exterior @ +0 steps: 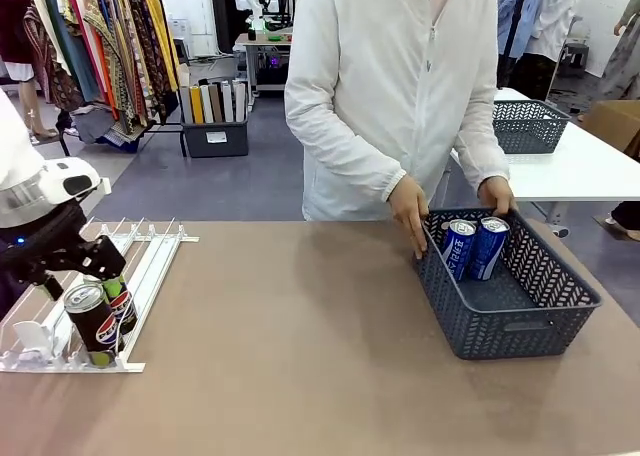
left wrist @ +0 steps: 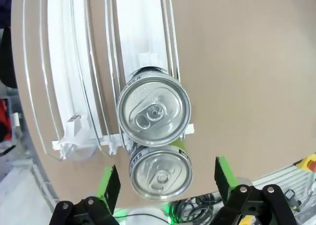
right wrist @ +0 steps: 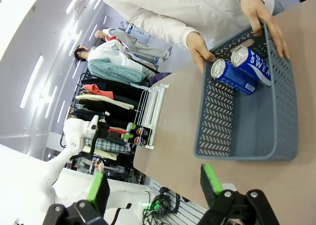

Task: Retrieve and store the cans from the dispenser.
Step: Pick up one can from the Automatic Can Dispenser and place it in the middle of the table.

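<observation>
Left gripper – black linkage, flat green pads – has its jaws wide apart, clamped on nothing. The left wrist view looks straight down on two slim black cylindrical Pepsi cans w/ shiny silver tops and pull tabs. The lower can sits between the two pads, w/ a gap on each side.

Both cans stand upright, one right behind the other, at the front end of a lane of the flat white plastic dispenser. It has long parallel rails w/ thin wire guides, and a small white pusher block sits just behind the cans.

In the front view the left gripper hangs just over the rear can. The front can stands at the rack's near lip. The dispenser lies on the left part of the matte brown table.

Right gripper, same build, also has its jaws apart w/ nothing between them. It hangs near the table's edge, facing the rectangular dark grey plastic mesh basket w/ herringbone slots.

Inside the basket, two blue slim cans w/ white "SWEAT" lettering lean side by side against its far wall. A person in a white long-sleeved jacket holds the basket – one hand at a far corner, the other hand on the far rim.
</observation>
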Controlling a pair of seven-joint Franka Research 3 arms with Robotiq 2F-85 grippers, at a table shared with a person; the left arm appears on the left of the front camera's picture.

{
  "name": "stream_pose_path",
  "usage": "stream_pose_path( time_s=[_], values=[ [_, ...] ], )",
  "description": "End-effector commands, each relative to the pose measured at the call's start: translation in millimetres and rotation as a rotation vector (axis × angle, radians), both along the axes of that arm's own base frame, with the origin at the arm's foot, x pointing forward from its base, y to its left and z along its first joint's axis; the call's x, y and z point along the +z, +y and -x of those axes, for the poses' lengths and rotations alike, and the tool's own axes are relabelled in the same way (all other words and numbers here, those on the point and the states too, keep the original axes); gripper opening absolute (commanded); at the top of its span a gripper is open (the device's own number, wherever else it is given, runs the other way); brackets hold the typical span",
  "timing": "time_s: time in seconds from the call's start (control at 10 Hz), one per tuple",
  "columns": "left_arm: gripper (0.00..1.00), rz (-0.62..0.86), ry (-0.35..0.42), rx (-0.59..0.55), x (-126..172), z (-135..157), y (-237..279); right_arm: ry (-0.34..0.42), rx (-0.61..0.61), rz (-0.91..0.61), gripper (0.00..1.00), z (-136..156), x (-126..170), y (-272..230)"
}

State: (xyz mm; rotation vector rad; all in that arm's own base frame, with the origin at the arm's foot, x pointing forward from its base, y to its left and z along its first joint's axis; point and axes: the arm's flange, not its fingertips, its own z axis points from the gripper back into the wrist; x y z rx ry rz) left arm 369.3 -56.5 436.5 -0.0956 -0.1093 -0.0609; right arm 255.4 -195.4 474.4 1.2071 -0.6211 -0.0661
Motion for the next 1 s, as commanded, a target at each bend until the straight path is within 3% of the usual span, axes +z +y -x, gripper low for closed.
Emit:
stream_pose_path(
  time_s=[0.0,0.7,0.8,0.9],
  values=[
    [1.00,-0.031,0.038,0.025,-16,0,-6,-0.032,-0.006,-0.015,1.00,-3,2,0],
    [1.00,-0.059,0.067,0.060,-27,-3,-4,-0.032,-0.006,-0.015,1.00,-3,2,0],
    [0.66,-0.067,0.052,0.064,-28,-4,-5,-0.032,-0.006,-0.015,1.00,-3,2,0],
    [0.08,-0.071,0.049,0.064,-27,-4,-5,-0.032,-0.006,-0.015,1.00,-3,2,0]
  ],
)
